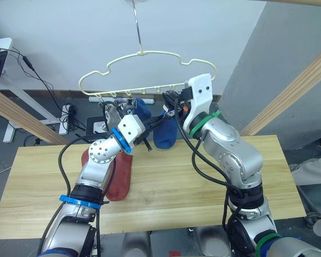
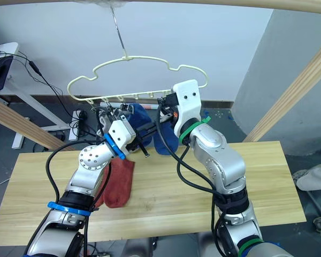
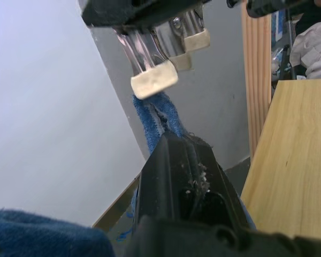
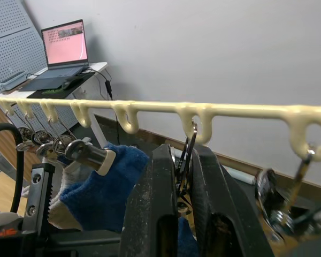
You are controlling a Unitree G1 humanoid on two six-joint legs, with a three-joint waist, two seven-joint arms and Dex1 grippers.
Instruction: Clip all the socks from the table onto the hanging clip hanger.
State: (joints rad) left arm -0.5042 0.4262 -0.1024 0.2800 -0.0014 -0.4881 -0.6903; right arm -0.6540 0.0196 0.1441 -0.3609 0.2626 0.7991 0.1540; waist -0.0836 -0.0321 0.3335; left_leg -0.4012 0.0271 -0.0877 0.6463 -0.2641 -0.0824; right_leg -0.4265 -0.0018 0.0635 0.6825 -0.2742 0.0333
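Here, both grippers work at the clip hanger (image 1: 144, 69) above the table's (image 1: 203, 198) far edge.
Head views: a rust-red sock (image 2: 119, 184) lies left of the table's middle. Left wrist view: the left gripper (image 3: 184, 160) pinches a blue sock (image 3: 158, 120). Right wrist view: the right gripper (image 4: 183, 160) squeezes a metal clip (image 4: 185, 155), jaws narrow.

The rust-red sock (image 2: 119, 182) at centre left is partly covered by the left arm. The hook of the clip hanger (image 1: 144, 53) is cut off by the top edge. A blue sock (image 1: 166, 133) at centre hangs below the right gripper (image 1: 170, 110), whose fingertips cannot be made out there.
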